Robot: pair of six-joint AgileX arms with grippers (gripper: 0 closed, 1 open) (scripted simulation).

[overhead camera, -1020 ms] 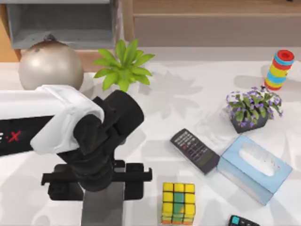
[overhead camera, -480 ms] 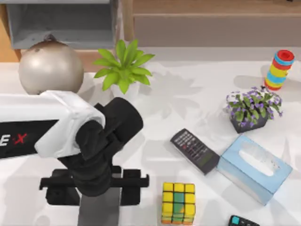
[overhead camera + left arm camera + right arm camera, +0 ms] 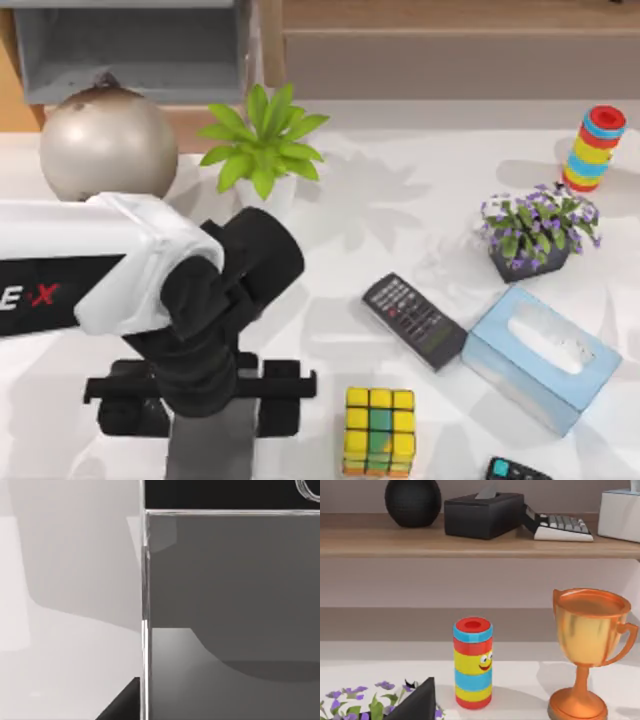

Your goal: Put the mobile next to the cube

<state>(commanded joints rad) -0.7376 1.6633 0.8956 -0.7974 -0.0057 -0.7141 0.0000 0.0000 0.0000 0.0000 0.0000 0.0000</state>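
Glossy grey flat mobile (image 3: 212, 445) clamped in left hand (image 3: 200, 395), beside blocky yellow cube (image 3: 379, 431).

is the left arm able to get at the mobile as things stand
Probably yes: the left gripper hangs directly over the mobile, left of the cube, with nothing between. Whether its fingers grip it is unclear.

left gripper (image 3: 205, 398) low, pointing down
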